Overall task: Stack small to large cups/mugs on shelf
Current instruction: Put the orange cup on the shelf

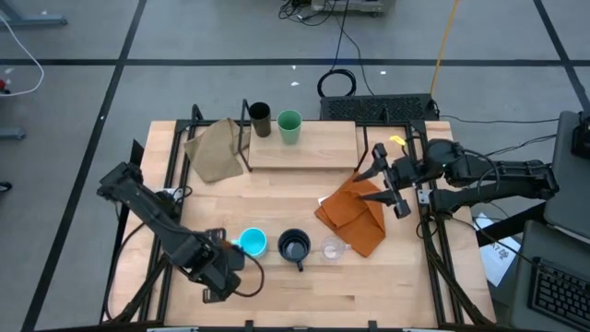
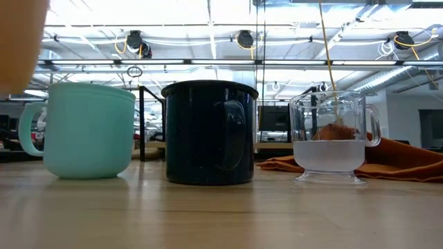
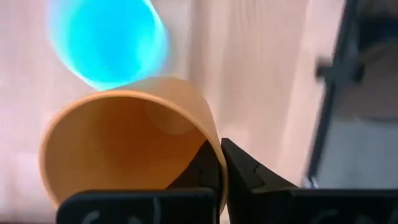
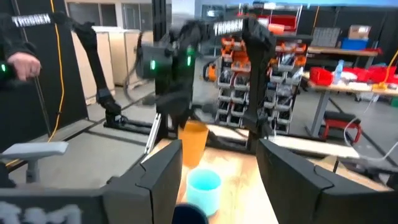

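From overhead, the left gripper sits at the near-left of the table, just beside the light blue mug, with the dark navy mug and the small clear cup lined up to its right. The dark brown cup and green cup already stand on the shelf at the back. The right gripper waits above an orange cloth, apart from the cups. The orange cup barely shows here under the left arm.

At table level, the three near vessels stand upright in a row, and only an orange blur in the upper corner hints at the lifted orange cup.

The left wrist camera settles it: the fingers are clenched on the wall of the orange cup, one inside the rim and one outside, with the light blue mug below it.

The right wrist camera shows the orange cup hanging clear above the light blue mug, and the right arm's own fingers parted on nothing.

The step in hand looks like carrying the orange cup away; next it needs a steady trip to the shelf, set down among the cups there by size.
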### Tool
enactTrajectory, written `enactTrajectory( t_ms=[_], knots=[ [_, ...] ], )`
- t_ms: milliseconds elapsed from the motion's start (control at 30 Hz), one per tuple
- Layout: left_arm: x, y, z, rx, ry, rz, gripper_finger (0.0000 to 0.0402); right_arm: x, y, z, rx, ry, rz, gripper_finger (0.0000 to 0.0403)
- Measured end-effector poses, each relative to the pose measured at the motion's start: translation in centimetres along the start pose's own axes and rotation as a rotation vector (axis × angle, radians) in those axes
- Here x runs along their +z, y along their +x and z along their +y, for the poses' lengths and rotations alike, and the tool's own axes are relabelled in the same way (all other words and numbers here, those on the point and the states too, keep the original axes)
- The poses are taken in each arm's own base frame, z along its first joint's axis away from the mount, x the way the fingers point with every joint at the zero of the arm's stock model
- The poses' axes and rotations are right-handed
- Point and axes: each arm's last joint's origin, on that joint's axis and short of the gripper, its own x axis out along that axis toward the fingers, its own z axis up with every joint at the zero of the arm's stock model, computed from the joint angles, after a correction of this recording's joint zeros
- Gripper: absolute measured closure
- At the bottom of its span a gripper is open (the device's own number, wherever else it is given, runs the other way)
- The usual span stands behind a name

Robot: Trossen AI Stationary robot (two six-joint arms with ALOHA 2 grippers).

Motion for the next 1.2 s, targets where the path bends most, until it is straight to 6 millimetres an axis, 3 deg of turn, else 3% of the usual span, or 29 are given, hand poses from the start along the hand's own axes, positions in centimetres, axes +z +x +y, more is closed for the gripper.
enactTrajectory(
  t_ms=[233,567,767,867,1067,1200],
  knots=[
    [2.4,-3.3,1.8,0.145,0.127,-0.195,0.0401,-3.3,0.5,-0.1,0.0,0.065,0.066,0.0204],
    [6.1,-3.4,7.4,0.26,0.203,-0.185,0.0401,-9.5,0.7,0.0,-0.007,0.06,-0.065,0.0204],
    [7.5,-3.5,10.2,0.285,0.168,-0.179,0.0401,-9.9,-0.2,-0.1,-0.044,-0.094,-0.268,0.0204],
    [8.3,-3.5,10.9,0.284,0.198,-0.217,0.0401,-9.8,-0.8,0.0,-0.038,-0.043,-0.376,0.0204],
    [9.7,-3.7,12.1,0.263,0.262,-0.284,0.0401,-11.9,-0.5,-0.5,-0.148,0.093,-0.264,0.0202],
    [10.0,-3.7,12.8,0.265,0.248,-0.283,0.0401,-12.2,-0.1,-1.5,-0.227,0.136,-0.208,0.0172]
  ],
)
